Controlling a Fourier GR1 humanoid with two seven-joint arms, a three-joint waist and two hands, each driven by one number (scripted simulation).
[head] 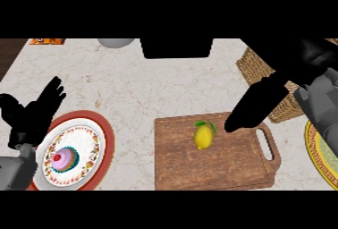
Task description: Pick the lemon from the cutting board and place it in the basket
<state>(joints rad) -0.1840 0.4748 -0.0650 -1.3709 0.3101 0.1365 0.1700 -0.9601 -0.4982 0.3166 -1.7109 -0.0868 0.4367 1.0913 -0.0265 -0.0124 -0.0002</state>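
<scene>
The left robot hand (pixel 33 112) is seen at the left edge, fingers straight and apart, raised beside a red-rimmed plate (pixel 99 134) on which a cupcake (pixel 65 160) is set. The right robot hand (pixel 254 107) is extended over the cutting board (pixel 211 165), fingers straight and held together, with nothing grasped; its tips are just beside the lemon (pixel 204 136). The lemon lies on the board's upper middle. Farther back, the wicker basket (pixel 254 67) is placed on the counter (pixel 145 85), partly hidden by the right arm.
</scene>
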